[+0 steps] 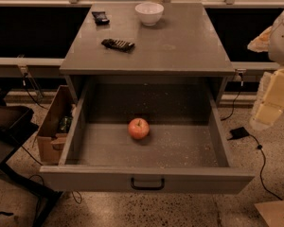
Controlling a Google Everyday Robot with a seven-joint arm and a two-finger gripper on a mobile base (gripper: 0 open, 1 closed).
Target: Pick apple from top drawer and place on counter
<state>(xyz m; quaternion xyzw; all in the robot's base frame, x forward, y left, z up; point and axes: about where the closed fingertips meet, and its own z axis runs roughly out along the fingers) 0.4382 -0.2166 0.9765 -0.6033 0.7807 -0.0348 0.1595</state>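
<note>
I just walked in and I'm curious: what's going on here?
A robot is meant to move an apple. The apple sits in the open top drawer, and nothing is touching it yet. The robot's hand hangs at the right edge, beside the drawer and away from the apple. The counter above, where the apple should go, holds a white bowl and two dark packets.

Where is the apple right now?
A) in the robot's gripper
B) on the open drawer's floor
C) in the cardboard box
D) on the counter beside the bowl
B: the apple sits on the floor of the open drawer, while the gripper hangs at the right edge, well clear of it.
</note>
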